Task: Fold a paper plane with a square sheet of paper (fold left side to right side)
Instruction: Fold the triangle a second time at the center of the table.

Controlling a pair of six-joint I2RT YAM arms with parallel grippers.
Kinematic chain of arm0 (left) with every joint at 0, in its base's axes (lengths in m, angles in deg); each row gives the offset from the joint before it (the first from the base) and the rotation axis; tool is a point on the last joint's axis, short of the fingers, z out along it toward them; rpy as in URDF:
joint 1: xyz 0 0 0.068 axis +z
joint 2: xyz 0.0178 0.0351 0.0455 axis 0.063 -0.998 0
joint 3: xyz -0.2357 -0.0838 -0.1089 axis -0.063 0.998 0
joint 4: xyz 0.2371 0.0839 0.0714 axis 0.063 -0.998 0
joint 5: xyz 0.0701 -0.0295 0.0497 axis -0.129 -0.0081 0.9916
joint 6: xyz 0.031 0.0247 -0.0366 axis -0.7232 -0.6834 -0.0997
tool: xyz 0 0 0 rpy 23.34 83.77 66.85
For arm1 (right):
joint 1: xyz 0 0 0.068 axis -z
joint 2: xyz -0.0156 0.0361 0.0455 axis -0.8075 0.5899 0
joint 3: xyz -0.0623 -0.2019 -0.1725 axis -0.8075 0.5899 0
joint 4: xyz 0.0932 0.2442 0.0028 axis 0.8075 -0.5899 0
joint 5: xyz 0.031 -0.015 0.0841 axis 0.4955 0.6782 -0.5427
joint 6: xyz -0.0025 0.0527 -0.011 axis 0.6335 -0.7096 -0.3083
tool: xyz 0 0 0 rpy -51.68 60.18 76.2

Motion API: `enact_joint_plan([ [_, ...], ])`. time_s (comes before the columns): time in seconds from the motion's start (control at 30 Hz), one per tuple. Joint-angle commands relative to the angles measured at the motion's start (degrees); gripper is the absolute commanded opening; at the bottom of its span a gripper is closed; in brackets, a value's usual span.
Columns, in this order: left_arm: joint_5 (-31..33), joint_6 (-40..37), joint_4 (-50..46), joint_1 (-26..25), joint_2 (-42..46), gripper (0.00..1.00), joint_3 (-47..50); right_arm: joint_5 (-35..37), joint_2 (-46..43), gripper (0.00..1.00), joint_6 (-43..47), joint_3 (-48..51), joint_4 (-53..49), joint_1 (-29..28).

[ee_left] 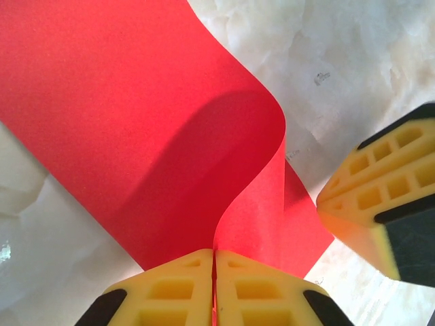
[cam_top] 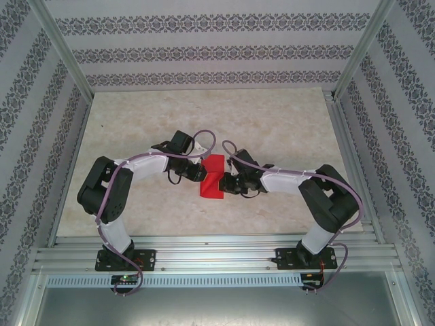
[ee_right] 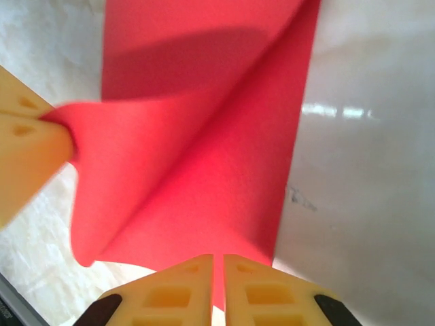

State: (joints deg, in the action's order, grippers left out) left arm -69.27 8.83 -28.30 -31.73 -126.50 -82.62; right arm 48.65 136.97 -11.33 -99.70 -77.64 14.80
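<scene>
The pale, marble-like desk (cam_top: 272, 129) carries the work, and over its middle the left arm (cam_top: 112, 190) and the right arm (cam_top: 326, 193) reach inward until their wrists nearly meet. Between them lies the red paper (cam_top: 211, 189), near the centre of the desk and well apart from its edges. It is not yet a plane, only a sheet with one part lifted and curved over the part that rests flat on the desk. The left claw (ee_left: 215, 259) is pressed together on a raised edge of the sheet, and the red goes straight into the seam between its yellow pads (ee_left: 170, 292). The right claw (ee_right: 218, 263) is over the sheet and holds nothing, with a thin line of red showing between its pads, and the two claws stand close to each other. The step in hand seems to be bringing the left side over onto the right side. To do it well, it is probably best that the left claw travels at a steady height and speed, so that the lifted flap rolls over and does not twist or tear. The moving edge should come down exactly on the opposite edge before anything is let go, since a slanted crease here would spoil the later folds. The bend is soft and round, so the paper likely springs back if it is released before being pressed flat.
</scene>
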Motion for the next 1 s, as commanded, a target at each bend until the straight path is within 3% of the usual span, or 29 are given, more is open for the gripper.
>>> enact_joint_plan([
  [0.0,-1.0,-1.7,-0.5,0.9,-1.1,0.1,-0.9,-1.1,0.2,0.12,-3.3,2.6,3.9,-1.9],
  [0.4,1.1,-2.3,-1.6,1.1,-3.5,0.12,-2.1,4.7,1.7,0.11,-0.3,0.9,-5.3,-2.8],
  [0.97,-0.1,-2.4,-1.5,1.1,-6.2,0.13,-4.3,4.8,3.0,0.11,1.2,0.0,-6.2,-2.7],
])
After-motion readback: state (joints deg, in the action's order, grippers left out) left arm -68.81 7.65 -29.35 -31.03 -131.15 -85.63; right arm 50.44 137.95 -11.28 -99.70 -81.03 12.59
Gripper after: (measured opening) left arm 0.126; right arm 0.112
